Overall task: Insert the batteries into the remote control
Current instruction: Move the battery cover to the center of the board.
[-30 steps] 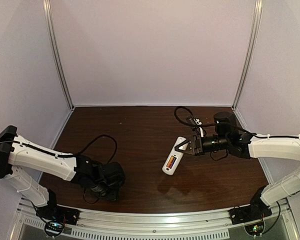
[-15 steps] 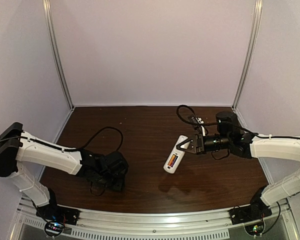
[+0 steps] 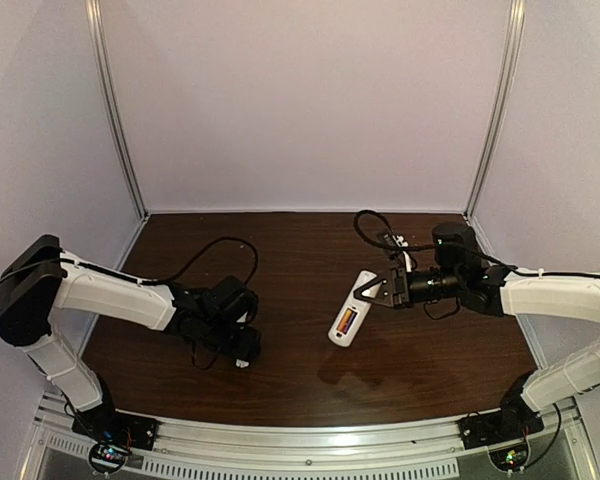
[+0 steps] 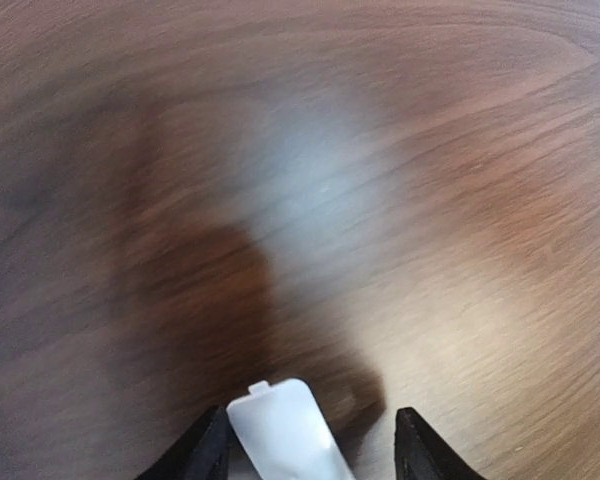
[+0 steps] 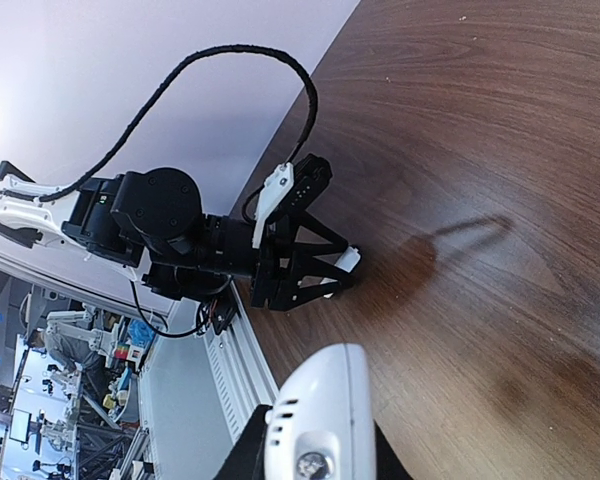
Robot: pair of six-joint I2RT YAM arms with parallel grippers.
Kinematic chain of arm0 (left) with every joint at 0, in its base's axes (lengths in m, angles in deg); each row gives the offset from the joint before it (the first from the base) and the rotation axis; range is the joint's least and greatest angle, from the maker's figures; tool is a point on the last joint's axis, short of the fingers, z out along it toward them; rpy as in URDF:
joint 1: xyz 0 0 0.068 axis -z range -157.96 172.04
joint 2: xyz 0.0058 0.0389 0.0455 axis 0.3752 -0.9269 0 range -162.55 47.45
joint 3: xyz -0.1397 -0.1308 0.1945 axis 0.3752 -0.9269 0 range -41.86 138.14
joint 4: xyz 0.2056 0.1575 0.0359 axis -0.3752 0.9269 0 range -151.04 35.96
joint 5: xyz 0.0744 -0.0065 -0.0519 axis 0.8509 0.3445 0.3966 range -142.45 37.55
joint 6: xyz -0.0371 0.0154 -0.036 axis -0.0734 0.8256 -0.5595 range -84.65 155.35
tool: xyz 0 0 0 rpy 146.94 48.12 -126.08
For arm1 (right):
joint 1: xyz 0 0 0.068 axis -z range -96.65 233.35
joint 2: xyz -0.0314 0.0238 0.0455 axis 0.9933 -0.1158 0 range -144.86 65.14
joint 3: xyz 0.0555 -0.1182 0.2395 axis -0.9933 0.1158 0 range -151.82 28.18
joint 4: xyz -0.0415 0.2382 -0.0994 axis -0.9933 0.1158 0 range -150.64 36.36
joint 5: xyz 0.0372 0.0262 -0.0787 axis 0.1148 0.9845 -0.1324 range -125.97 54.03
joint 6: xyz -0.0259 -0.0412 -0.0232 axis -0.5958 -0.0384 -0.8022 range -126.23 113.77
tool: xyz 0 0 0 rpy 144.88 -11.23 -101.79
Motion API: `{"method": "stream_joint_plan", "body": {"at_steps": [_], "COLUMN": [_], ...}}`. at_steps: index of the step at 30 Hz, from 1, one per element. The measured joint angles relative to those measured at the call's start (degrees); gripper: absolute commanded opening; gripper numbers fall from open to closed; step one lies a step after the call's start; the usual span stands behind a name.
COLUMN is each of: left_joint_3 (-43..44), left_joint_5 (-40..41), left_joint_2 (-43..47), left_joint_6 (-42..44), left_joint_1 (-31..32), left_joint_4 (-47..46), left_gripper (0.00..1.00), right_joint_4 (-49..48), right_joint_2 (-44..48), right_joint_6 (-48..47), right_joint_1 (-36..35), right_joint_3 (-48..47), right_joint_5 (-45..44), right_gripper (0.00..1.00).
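Top view: right pincer (image 3: 372,292) sits right of frame centre, clamped together on the upper end of the remote control (image 3: 348,312). The remote is held clear of the surface (image 3: 280,250), tilted, with its free end pointing toward the lower left. Its shadow lies on the wood below it.

The battery bay faces the overhead camera. One orange battery (image 3: 346,320) is visible seated in it. Cannot tell whether a second cell lies beside it; too small.

Right wrist view: the rounded white end of the remote fills the bottom centre, gripped between the fingers.

Left pincer (image 3: 244,350) is low over the surface in the lower-left part of the top view, well apart from the remote.

Left wrist view: fingers (image 4: 208,452) stand apart at the bottom edge. A small white piece (image 4: 285,430) with a little tab on its far end lies between them.
- It sits close against the finger on the frame's left.
- A clear gap separates it from the other finger.
- It is not clamped.

This view is blurred, so contact with the near finger is uncertain.
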Motion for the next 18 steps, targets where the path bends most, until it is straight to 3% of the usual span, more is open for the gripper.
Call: {"method": "stream_joint_plan", "body": {"at_steps": [8,18], "left_joint_3": [1.6,1.8], "left_joint_5": [-8.4,-5.9], "left_joint_2": [-2.5,0.5], "left_joint_6": [5.9,8.1], "left_joint_1": [0.4,0.9], "left_joint_4": [-5.4,4.3], "left_gripper": [0.46,0.49], "right_joint_4": [0.8,1.5], "right_joint_2": [0.3,0.3], "right_joint_6": [-0.7,-0.8], "right_joint_1": [0.5,0.6], "right_joint_3": [0.0,0.0], "right_joint_5": [0.0,0.0], "right_gripper": [0.0,0.0]}}
